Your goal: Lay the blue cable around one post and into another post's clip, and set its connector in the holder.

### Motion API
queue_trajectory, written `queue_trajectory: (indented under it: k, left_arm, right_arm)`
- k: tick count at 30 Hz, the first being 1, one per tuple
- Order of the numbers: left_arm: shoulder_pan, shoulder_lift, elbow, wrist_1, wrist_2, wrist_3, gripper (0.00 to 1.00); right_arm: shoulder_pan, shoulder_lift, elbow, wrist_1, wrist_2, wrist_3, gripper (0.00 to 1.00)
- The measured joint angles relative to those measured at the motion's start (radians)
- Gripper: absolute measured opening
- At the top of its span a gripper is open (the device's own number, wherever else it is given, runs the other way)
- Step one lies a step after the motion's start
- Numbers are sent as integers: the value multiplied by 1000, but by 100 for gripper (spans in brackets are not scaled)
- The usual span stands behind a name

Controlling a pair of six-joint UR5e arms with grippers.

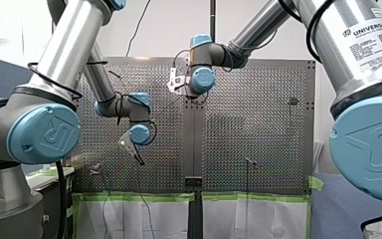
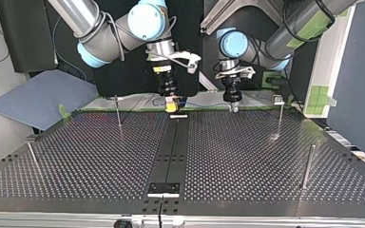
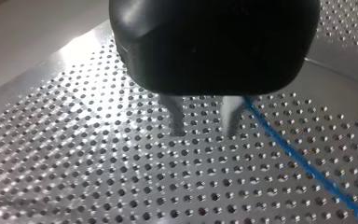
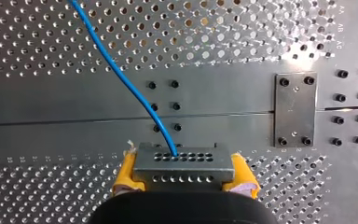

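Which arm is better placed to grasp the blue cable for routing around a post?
Left, probably: my left gripper is open and empty beside the blue cable, while my right gripper is shut on the connector.

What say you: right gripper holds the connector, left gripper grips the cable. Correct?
Not quite. The left gripper is open and empty; the cable runs beside it, per the left wrist view. The right gripper does hold the connector.

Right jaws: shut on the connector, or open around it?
Shut on it. In the right wrist view the yellow pads of my right gripper press both ends of the connector; the blue cable leaves its face.
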Motion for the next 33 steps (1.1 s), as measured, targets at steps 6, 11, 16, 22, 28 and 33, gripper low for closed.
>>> queue_trajectory:
  k: [6, 11, 16, 22, 28, 33]
  left_arm:
    - [1, -1, 0, 48, -11, 52, 0]
    - [3, 0, 0, 56, -4, 93, 0]
    - [9, 25, -1, 22, -30, 122, 0]
    - [23, 74, -1, -29, -79, 162, 0]
    - [43, 122, 0, -77, -127, 209, 0]
    - [59, 165, 0, -120, -154, 236, 0]
  right_arm:
    - [0, 0, 1, 3, 0, -1, 0]
    - [-3, -2, 5, 6, 0, -2, 0]
    - [-11, -8, 16, 6, 3, -2, 0]
    - [-28, -18, 31, 7, 5, -2, 0]
    - [-48, -19, 33, -4, 1, 0, 0]
    - [-57, -20, 33, -35, -17, -1, 0]
